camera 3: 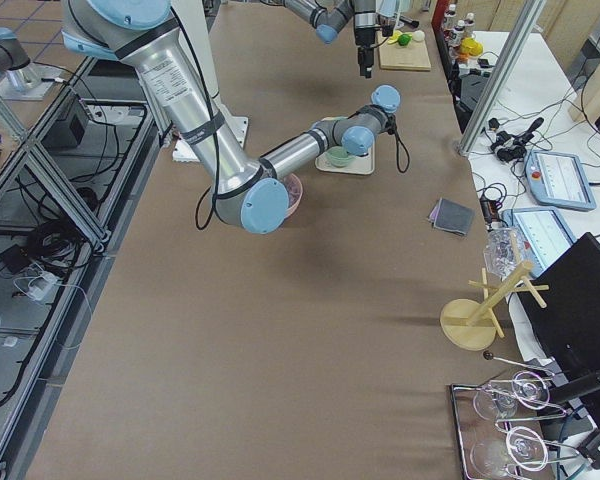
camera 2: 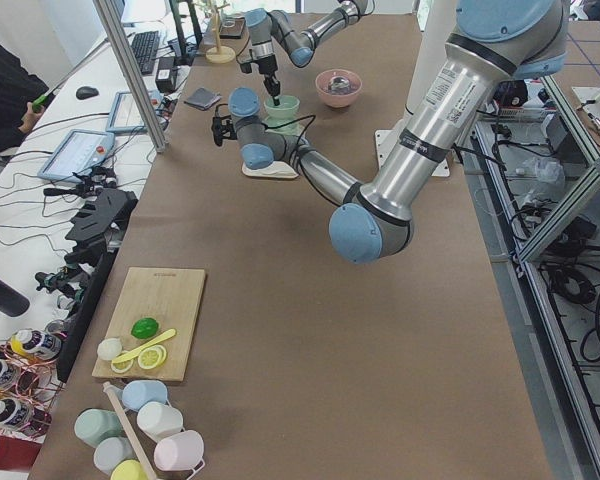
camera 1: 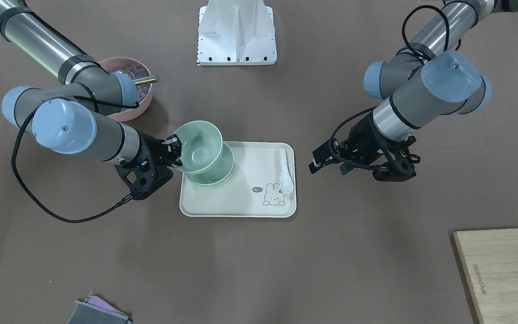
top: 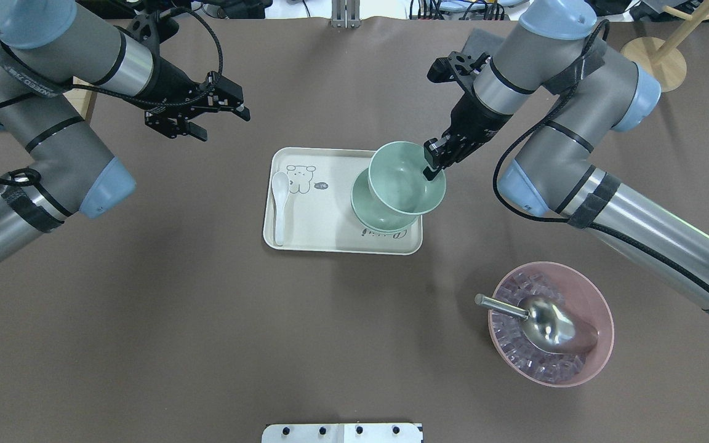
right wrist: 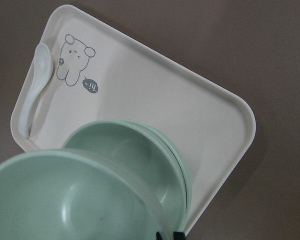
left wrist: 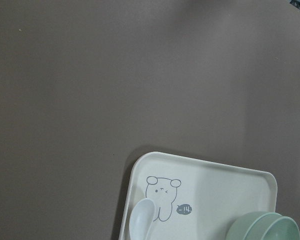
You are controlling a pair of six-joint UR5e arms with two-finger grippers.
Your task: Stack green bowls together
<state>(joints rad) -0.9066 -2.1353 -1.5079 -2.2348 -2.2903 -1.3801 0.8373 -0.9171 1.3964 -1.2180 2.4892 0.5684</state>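
Right gripper [top: 431, 165] clamped on rim of green bowl [top: 400, 184], middle of overhead view. Bowl hangs over bowl stack [top: 362, 206] at right end of tray [top: 324, 218], but not centered. Left gripper [top: 183, 129] apart, empty, upper left.

Worries:
- Pinch on rim only; bowl may slip.
- If I let go off-center, bowl may catch stack rim and tip.
- Pushing down may slide stack off tray onto tabletop.

Green bowls [top: 400, 192] matte smooth plastic; scoop [top: 551, 326] shiny metal; tray [top: 330, 215] matte.
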